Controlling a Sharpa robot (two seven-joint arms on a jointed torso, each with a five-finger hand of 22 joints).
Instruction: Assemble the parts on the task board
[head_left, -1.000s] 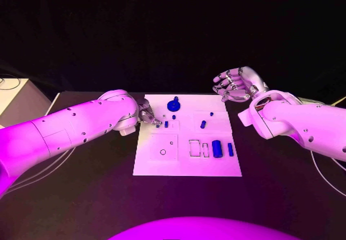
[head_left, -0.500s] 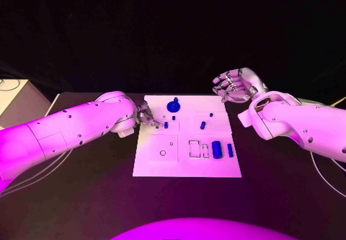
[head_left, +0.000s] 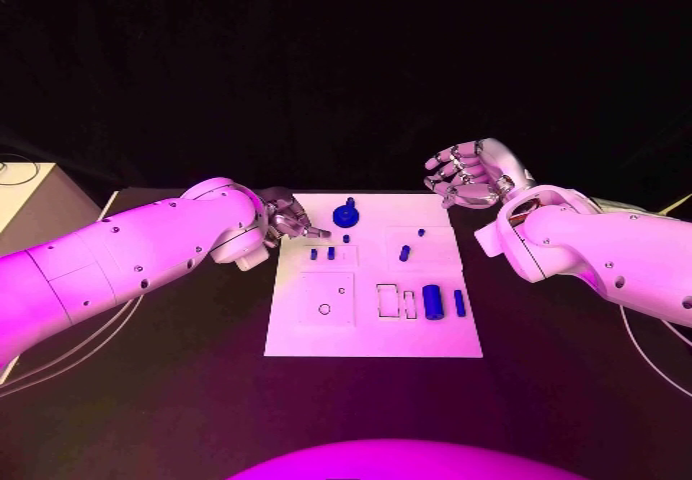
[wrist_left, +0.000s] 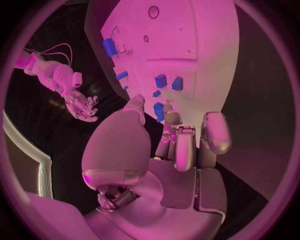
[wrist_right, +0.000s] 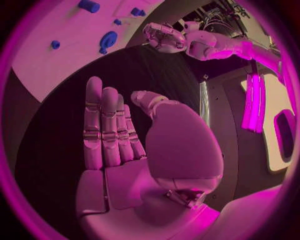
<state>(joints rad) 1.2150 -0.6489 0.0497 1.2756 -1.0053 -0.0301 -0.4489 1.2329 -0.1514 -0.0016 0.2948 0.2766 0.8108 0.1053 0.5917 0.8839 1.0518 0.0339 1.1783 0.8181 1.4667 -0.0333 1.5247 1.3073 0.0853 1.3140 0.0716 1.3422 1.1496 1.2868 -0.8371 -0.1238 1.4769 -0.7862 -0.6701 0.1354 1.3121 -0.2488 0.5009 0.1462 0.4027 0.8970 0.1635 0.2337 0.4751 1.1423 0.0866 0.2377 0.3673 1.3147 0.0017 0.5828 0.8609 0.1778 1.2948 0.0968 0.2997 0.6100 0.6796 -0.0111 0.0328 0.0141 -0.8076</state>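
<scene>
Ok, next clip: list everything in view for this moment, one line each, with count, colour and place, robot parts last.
task board: one, white, middle of the table.
round part: one, blue, at the board's far edge.
small parts: several, blue, scattered over the board's far half.
large cylinder: one, blue, lying in the board's right near area.
slim part: one, blue, just right of the large cylinder.
table: one, black, under the board.
left hand: one, silver, at the board's far left corner; whether it holds anything is unclear.
right hand: one, silver, raised beyond the board's far right corner, holding nothing.
</scene>
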